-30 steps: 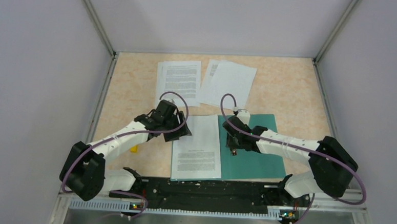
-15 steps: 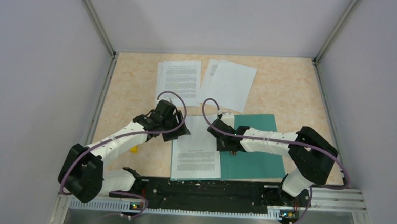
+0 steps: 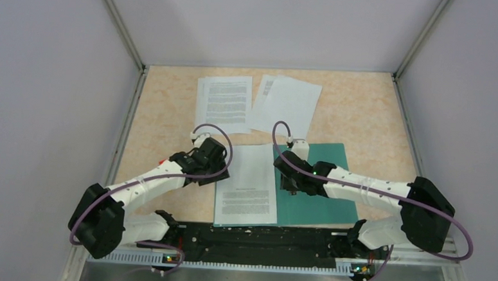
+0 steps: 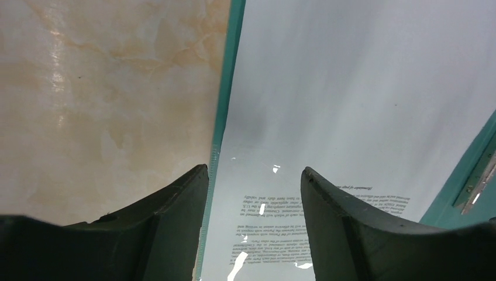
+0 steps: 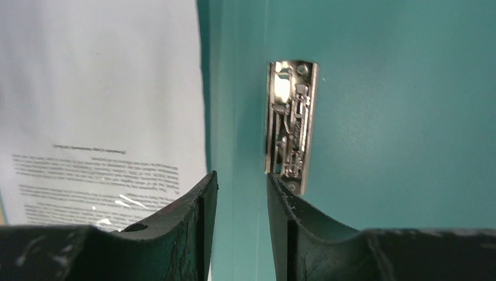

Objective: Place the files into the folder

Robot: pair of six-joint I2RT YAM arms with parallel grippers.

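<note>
One sheet in the open folder, both of your tools empty

The green folder [image 3: 317, 205] lies open at the near edge of the surface [image 3: 357, 114], and a printed sheet [image 3: 247, 185] rests on its left half (text in the lower part, upper part blank). Your left tool [image 4: 254, 172] hangs over that sheet's left edge with its fingers set wide apart and nothing between them; one finger is over the bare surface, the other over the paper. Your right tool [image 5: 241, 177] sits over the folder's spine, between the sheet's right edge and the metal clip [image 5: 290, 126], fingers only narrowly apart and gripping nothing. At the far side, just beyond the folder, lie two loose piles [image 3: 287, 104] of paper, side by side
</note>
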